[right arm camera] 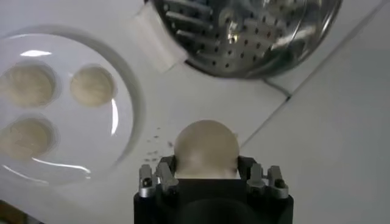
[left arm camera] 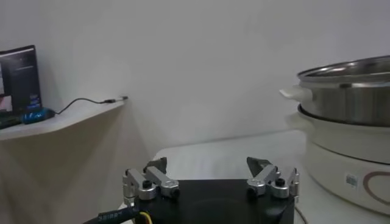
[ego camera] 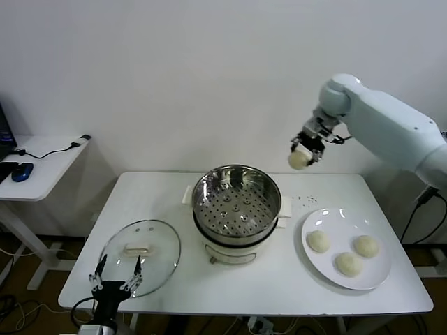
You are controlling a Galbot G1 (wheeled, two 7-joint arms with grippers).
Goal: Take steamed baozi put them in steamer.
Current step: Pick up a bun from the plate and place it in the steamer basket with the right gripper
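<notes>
The right gripper [ego camera: 305,152], upper right of frame, is clamped on one baozi [ego camera: 299,160] in the air; the steamer [ego camera: 236,197] at centre holds none, three baozi wait on the plate [ego camera: 318,266] at lower right, and the left gripper [ego camera: 116,277] idles spread wide at lower left.

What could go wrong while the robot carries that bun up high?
The right end effector holds a bun in the air, off to the side of the steamer. If the grip slips, it may drop on the table. Released too soon, it may hit the rim and bounce out.
</notes>
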